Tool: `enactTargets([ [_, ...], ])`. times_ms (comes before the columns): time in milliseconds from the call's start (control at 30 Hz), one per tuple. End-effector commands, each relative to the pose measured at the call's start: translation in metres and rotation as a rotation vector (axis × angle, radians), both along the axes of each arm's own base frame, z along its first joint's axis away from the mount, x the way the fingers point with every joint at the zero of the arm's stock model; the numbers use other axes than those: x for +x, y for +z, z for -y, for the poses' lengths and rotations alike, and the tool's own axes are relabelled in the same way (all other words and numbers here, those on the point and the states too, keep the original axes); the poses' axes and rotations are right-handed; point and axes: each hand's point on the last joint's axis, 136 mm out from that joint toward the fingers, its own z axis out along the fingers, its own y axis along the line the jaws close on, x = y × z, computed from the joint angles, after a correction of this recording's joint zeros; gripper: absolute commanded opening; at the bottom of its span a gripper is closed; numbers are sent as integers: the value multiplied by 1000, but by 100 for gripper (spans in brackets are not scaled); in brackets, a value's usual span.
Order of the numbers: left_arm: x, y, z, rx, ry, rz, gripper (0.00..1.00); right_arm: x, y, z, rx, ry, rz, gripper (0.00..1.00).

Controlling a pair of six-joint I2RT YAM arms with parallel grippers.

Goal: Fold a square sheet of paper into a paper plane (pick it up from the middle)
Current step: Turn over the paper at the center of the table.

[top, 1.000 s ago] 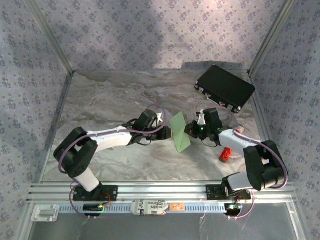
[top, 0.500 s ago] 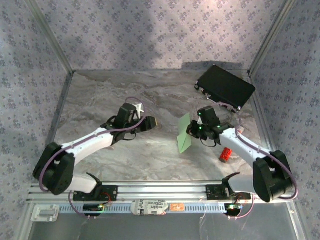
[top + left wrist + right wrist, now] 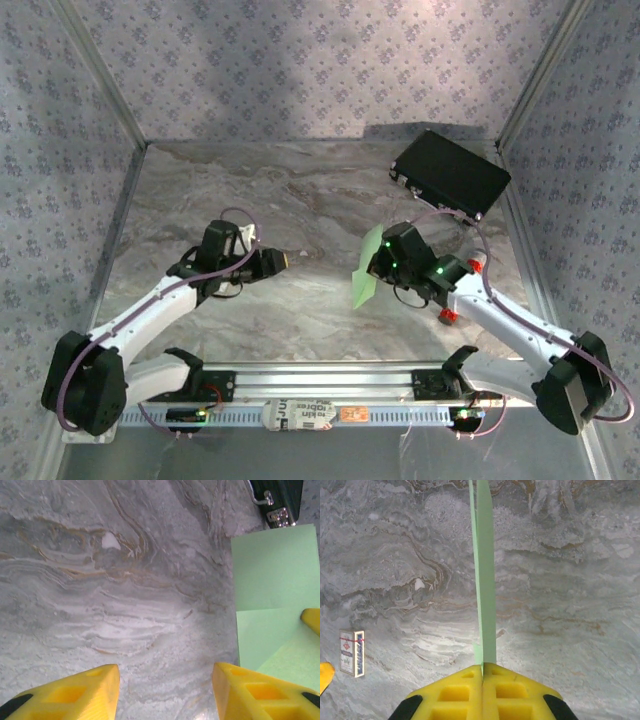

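The right gripper point(image 3: 482, 672) has its jaws fully closed on one edge of the sheet of paper point(image 3: 485, 580), holding it upright, right of the table's point(image 3: 300, 200) centre. The left gripper point(image 3: 166, 672) stands partly open and empty above bare table, well apart from the paper.

Light falls soft and even from above in the top view, leaving a broad dim patch on the wallpapered back wall point(image 3: 330, 90) at upper centre and faint, blurred shadows under the arms on the marble table point(image 3: 300, 190). The black case point(image 3: 450, 175) at upper right loses detail in its darkness. In both wrist views a pale sheen brightens the marble at lower centre. The yellow fingers point(image 3: 260, 692) along the bottom edge look slightly soft, while the square sheet of paper point(image 3: 485, 580) is crisp and evenly lit.
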Motion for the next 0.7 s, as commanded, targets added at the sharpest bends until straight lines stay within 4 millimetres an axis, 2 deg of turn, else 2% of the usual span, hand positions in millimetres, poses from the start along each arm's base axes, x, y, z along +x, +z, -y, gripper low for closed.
enactTargets([
  [0,-11,15,4,-52,-52,-17,51,-5,12,10,-21,-56,20,6],
  [167,-14,31,1,-66,-56,0,52,-10,11,11,-81,10,42,6],
  [300,-13,24,-2,-48,-67,42,54,-16,14,30,-237,52,31,5],
  [433,-9,20,-3,-58,-48,63,55,-14,20,34,-315,116,66,5],
  [600,-7,18,-10,-90,48,50,55,-3,23,31,-461,252,52,5],
  [667,-7,16,-17,-80,82,60,57,3,18,39,-580,247,9,4],
])
